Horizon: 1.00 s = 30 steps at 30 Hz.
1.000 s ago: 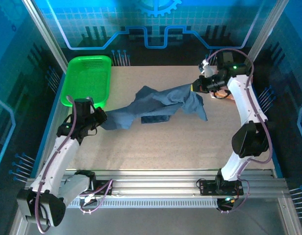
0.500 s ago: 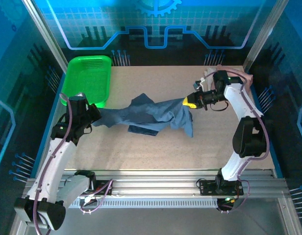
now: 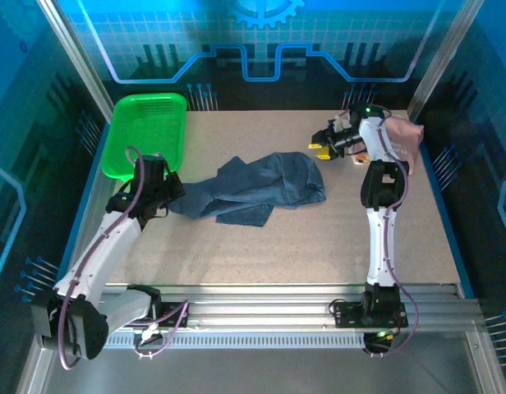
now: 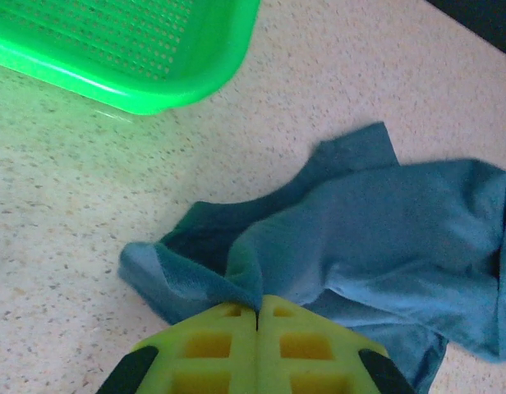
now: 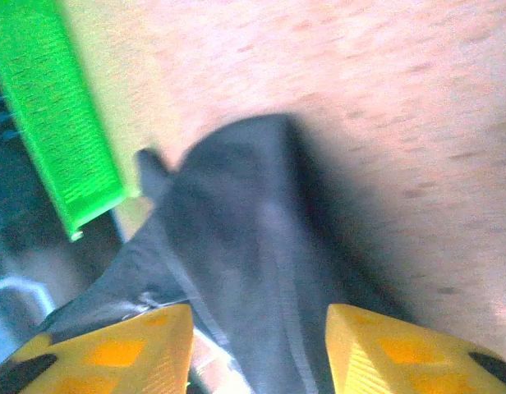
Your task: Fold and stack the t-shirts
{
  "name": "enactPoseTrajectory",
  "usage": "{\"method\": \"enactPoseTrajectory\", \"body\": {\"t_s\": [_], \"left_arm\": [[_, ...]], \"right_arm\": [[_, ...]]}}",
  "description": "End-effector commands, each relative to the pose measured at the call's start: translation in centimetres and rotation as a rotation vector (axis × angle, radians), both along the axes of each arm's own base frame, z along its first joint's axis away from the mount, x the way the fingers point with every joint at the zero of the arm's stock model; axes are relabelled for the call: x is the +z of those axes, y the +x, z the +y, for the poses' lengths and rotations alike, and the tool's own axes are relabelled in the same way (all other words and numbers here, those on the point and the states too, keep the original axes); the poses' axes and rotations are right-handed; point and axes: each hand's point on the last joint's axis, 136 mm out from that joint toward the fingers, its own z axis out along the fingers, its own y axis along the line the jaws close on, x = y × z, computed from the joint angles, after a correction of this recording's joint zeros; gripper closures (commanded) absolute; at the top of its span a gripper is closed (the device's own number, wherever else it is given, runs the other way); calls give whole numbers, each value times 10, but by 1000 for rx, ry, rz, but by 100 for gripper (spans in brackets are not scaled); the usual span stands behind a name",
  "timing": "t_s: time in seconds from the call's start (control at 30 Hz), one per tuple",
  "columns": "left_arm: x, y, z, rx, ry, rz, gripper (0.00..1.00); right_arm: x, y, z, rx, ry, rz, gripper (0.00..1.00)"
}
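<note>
Slate-blue t-shirt (image 3: 261,185), long axis left to right

Lab test cell: aluminium-framed enclosure (image 3: 72,49) with blue printed panels (image 3: 261,41).

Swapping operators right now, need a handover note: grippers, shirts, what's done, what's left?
Left gripper: shut on the left end of the blue t-shirt.
Right gripper: open at that shirt's right end, gripping nothing.
The blue t-shirt lies crumpled mid-table, unfolded; the pink t-shirt is bunched at the far right edge, behind the right arm.
Done: nothing folded or stacked.
Left: spread and fold both, then stack.
</note>
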Motion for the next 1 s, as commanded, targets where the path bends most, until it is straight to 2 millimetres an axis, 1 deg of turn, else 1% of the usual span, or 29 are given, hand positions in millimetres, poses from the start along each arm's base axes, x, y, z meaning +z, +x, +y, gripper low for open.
{"method": "enactPoseTrajectory", "body": {"t_s": [0.0,0.03,0.07,0.13,0.2,0.23,0.3,0.37,0.4,0.47,0.5,0.53,0.57,0.67,0.8,0.87,0.97], "left_arm": [[0,4,-8,-23,8,-23,100],[0,4,-10,-24,3,-23,100],[-1,3,-12,-28,-3,-22,100],[-3,1,-15,-36,-10,-18,100],[-4,-1,-16,-45,-10,-14,100],[-4,-2,-17,-49,-10,-17,100],[-5,-4,-17,-52,-13,-17,100],[-5,-5,-19,-60,-23,-24,100],[-4,-5,-19,-65,-25,-28,100],[-4,-5,-20,-70,-29,-32,100],[-4,-4,-21,-76,-31,-34,100],[-3,-4,-22,-80,-30,-37,100],[-4,-4,-22,-83,-27,-34,100],[-3,-3,-24,-97,-30,-38,100],[-3,-5,-26,-112,-36,-38,100],[-3,-7,-26,-111,-39,-39,100],[-6,-10,-25,-108,-46,-36,100]], "right_arm": [[65,-8,-22,-33,-241,-138,42],[70,-19,-23,-15,-285,-163,41],[84,-33,-24,-10,-332,-202,40],[95,-61,-27,-7,-408,-230,40],[99,-96,-17,18,-426,-229,40],[98,-111,-9,36,-423,-219,40],[87,-145,9,70,-398,-158,41],[69,-168,21,77,-367,-95,42],[60,-174,21,61,-377,-83,42],[46,-176,19,18,-368,-70,42],[39,-173,15,-9,-372,-60,42],[33,-170,7,-32,-397,-55,42],[28,-165,-6,-71,-442,-51,42],[20,-140,-41,-210,-474,-74,43],[15,-104,-73,-347,-441,-108,43],[10,-90,-83,-385,-443,-107,43],[-3,-73,-89,-402,-457,-79,43]]}}
